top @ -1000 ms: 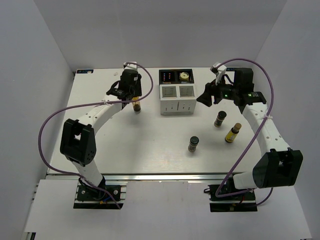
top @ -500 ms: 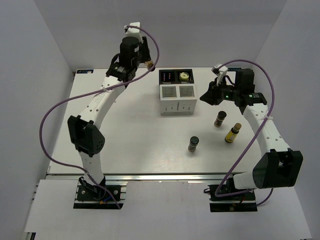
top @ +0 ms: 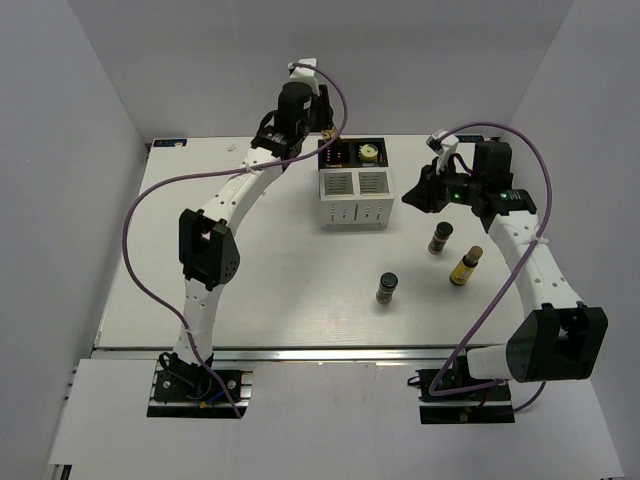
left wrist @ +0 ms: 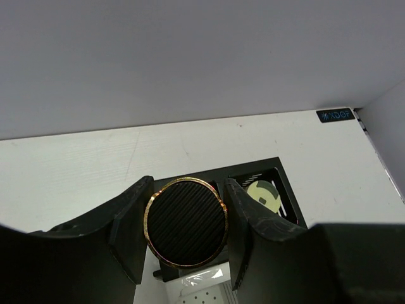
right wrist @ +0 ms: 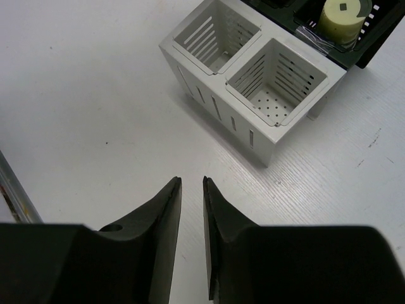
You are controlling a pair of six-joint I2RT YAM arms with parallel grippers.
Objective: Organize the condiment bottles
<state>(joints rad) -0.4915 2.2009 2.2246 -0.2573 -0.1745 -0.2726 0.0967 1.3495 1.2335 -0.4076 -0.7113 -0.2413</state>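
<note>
My left gripper is shut on a condiment bottle with a black ribbed, gold-rimmed cap, held above the black rack at the table's back. A yellow-capped bottle stands in that rack's right slot. The white rack in front has two empty compartments. My right gripper hovers right of the racks, shut on nothing. Three bottles rest on the table: a brown one, a yellow one and a dark-capped one.
The white rack's slotted wall lies just ahead of my right fingers. Purple cables loop over both arms. The white walls close in behind the racks and at both sides.
My left arm lifted the bottle off the table's back left and swung it right, over the black rack. My right gripper closed and stayed roughly in place.
</note>
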